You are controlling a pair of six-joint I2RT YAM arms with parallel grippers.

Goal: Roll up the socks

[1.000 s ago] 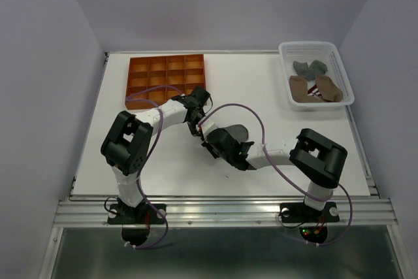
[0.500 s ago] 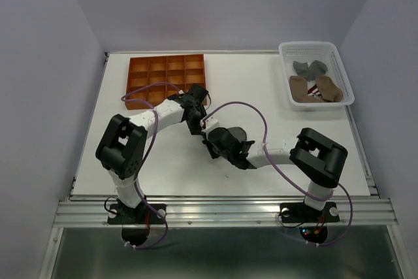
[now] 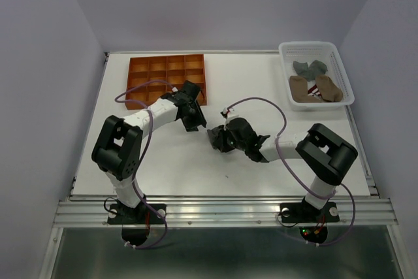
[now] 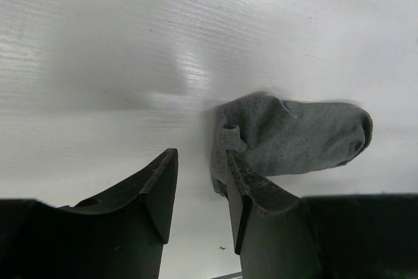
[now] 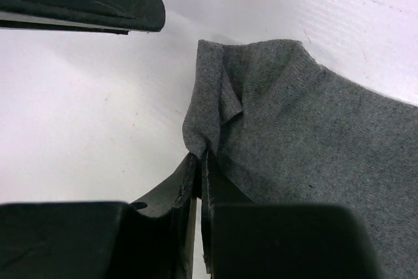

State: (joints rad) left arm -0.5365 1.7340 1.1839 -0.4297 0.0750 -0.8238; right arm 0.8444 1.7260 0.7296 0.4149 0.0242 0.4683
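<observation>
At mid-table, one grey sock (image 5: 300,129) lies flat on the white table (image 3: 163,161). R gripper (image 5: 201,161) is clamped on the sock's edge, w/ a small fold of cloth rising just above the pinched fingers. L gripper (image 4: 200,164) stands apart and empty, w/ the sock right beside one finger; we can't tell if they touch. In the basket (image 3: 313,45), far right, we count five basket socks (image 3: 302,67): approx. two grey, two tan, one red-and-white striped. One orange tray (image 3: 165,73) sits far left.
</observation>
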